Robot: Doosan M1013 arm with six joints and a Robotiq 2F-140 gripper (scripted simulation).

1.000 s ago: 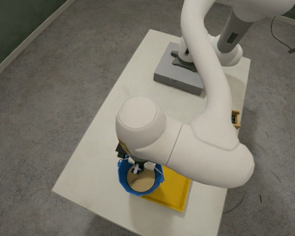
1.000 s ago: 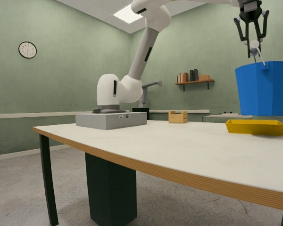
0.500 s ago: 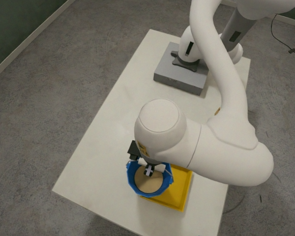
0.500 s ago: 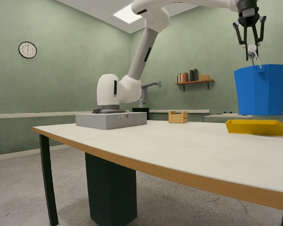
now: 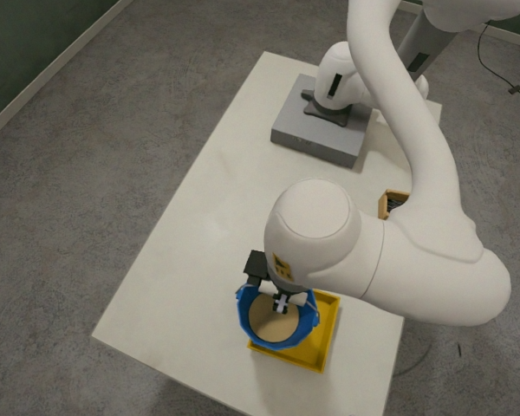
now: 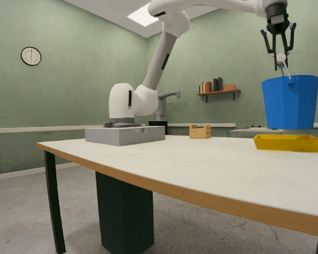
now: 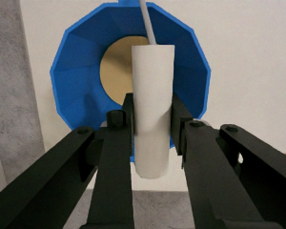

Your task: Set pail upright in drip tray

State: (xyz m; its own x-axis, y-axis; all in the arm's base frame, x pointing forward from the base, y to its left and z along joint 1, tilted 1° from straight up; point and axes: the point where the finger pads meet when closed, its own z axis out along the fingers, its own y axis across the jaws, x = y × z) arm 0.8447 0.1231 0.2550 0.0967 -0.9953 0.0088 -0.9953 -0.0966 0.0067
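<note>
The blue pail [image 6: 290, 101] hangs upright from its white handle grip [image 7: 153, 110]. My gripper [image 6: 280, 64] is shut on that grip, fingers on both sides of it [image 7: 152, 129]. The pail's base hangs a little above the rim of the yellow drip tray [image 6: 288, 142], clear of its floor. From above, the pail [image 5: 276, 317] covers the tray's left part [image 5: 316, 335] and overhangs its left edge. In the wrist view the pail [image 7: 131, 72] hides the tray. The pail's floor is tan.
A small wooden crate [image 6: 200, 131] [image 5: 393, 204] stands on the table behind the arm. The arm's grey base block [image 5: 321, 120] sits at the far end. The table's near edge lies close to the tray.
</note>
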